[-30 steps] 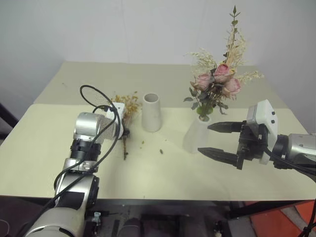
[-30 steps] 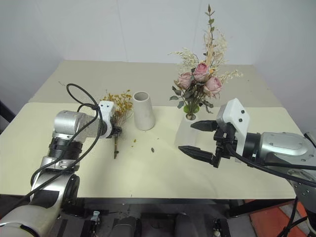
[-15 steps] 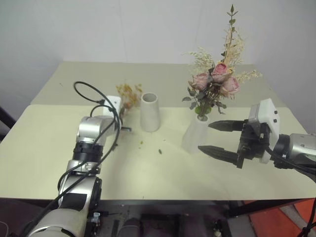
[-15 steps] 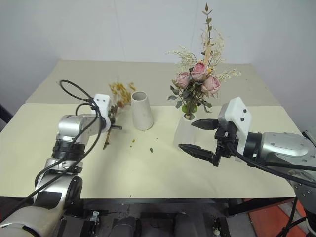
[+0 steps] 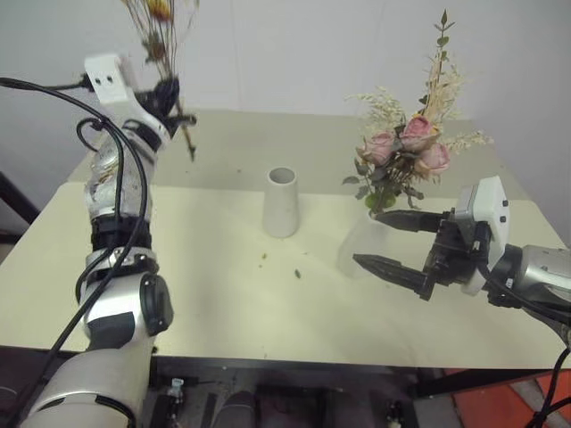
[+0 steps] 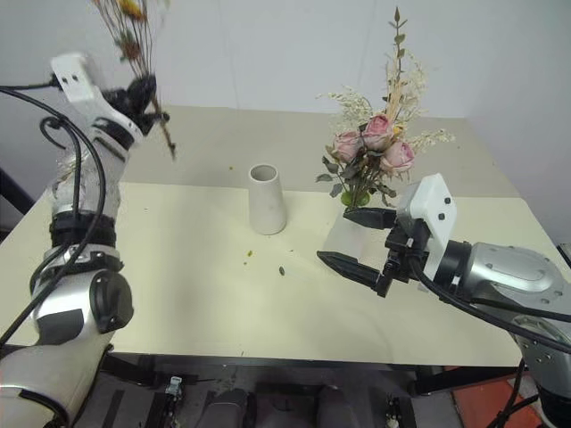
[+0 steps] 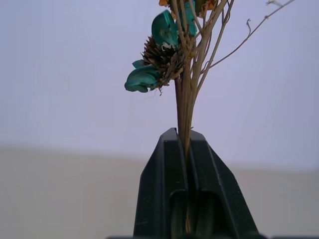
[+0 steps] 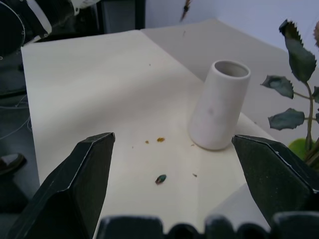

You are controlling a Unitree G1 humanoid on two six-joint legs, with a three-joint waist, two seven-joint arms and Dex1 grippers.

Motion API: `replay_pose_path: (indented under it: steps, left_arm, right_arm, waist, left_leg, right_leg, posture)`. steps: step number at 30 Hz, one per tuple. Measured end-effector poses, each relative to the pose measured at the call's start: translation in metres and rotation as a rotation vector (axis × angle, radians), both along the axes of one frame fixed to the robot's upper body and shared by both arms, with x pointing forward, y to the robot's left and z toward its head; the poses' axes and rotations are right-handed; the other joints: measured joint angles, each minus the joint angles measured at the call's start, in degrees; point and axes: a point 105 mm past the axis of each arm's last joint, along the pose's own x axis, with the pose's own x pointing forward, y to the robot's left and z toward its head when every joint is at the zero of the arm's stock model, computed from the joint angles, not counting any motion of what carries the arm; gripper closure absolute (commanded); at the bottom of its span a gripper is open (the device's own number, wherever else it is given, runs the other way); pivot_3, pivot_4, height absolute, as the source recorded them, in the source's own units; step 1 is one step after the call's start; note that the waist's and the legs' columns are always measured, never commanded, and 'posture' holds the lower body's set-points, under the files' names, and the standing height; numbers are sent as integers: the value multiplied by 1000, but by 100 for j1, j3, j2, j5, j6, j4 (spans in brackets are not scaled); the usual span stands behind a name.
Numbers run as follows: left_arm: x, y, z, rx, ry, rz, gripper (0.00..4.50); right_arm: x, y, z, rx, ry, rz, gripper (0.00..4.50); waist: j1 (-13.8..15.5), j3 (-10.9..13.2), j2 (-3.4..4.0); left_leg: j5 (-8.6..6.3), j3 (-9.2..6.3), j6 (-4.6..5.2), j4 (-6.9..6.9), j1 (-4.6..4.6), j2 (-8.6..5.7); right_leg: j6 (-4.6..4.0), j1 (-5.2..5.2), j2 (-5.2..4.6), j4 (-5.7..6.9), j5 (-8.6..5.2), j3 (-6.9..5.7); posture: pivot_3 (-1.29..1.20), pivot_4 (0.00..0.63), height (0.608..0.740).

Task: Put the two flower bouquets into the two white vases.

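My left gripper (image 5: 168, 94) is raised high at the far left, shut on the thin brown stems of the small bouquet (image 5: 157, 16). Its yellow-orange blooms point up and the stem ends (image 5: 189, 147) hang below the fingers. In the left wrist view the stems (image 7: 185, 99) run up from between the shut fingers (image 7: 167, 169). An empty white vase (image 5: 282, 202) stands mid-table. To its right the pink rose bouquet (image 5: 412, 153) stands in the second white vase (image 5: 357, 239). My right gripper (image 6: 333, 234) is open, level, with both fingers in the air to the right of that vase and nearer me.
A pale yellow cloth (image 5: 223, 294) covers the near part of the table. Small flower crumbs (image 5: 297, 274) lie in front of the empty vase. A black cable (image 5: 53, 98) loops off the left arm. A white wall stands behind the table.
My left gripper has closed on the small bouquet and lifted it from the table beside the empty vase to high at the left, tipping upward. The right gripper has stayed put.
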Motion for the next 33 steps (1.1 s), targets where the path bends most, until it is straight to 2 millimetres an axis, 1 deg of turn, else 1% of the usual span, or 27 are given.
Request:
replay_pose_path:
  steps: [2, 7, 10, 13, 14, 19, 25, 33]
  left_arm:
    - [-4, -14, 10, -32, -82, -109, 4449]
    - [-9, -41, 17, -140, -171, -374, 4449]
    - [-11, -50, 20, -160, -193, -466, 4449]
    - [-13, -56, 16, -176, -195, -533, 4449]
    - [-12, -58, 13, -175, -189, -543, 4449]
    - [-9, -82, -5, -111, -121, -601, 4449]
    - [-5, -97, -18, -59, -75, -608, 4449]
    - [0, -102, -45, 46, -6, -554, 4449]
  right_arm:
    - [0, 2, 0, 18, -11, -10, 0]
    - [1, 5, -1, 75, -39, -57, 0]
    - [-1, 7, -5, 88, -40, -82, 0]
    - [-3, 9, -8, 97, -39, -104, 0]
    - [-4, 9, -10, 97, -39, -113, 0]
    - [-10, 9, -15, 96, -37, -150, 0]
    - [-13, 7, -15, 95, -49, -183, 0]
    - [-15, 6, -13, 84, -61, -186, 0]
  waist:
    - [-5, 0, 0]
    - [-31, 0, -1]
    - [-67, 0, -1]
    - [-106, 0, -1]
    - [-120, 0, 0]
    - [-132, 0, -1]
    - [-146, 0, -1]
    - [-137, 0, -1]
  left_leg:
    - [0, 1, 0, 1, 2, 0]
    - [1, -1, 1, 1, 5, 2]
    - [1, -1, 1, 1, 3, 2]
    - [0, -3, 1, 1, 5, 2]
    - [1, -3, 1, 1, 5, 2]
    - [1, -3, 1, 2, 6, 2]
    - [1, -3, 1, 2, 9, 3]
    - [0, -3, 1, 2, 7, 3]
  right_leg:
    - [2, 2, 1, -1, 1, 1]
    - [9, 3, 6, 1, -3, 1]
    - [8, 3, 5, 0, -2, 2]
    - [8, 3, 6, 3, -2, 2]
    - [9, 3, 5, 4, -2, 2]
    - [12, 5, 5, 3, -3, 2]
    - [14, 5, 7, 5, -4, 3]
    - [14, 5, 6, 3, -4, 4]
  posture:
    - [0, 150, 740]
    - [0, 150, 740]
    - [0, 150, 740]
    - [0, 150, 740]
    - [0, 150, 740]
    - [0, 150, 740]
    - [0, 150, 740]
    - [0, 150, 740]
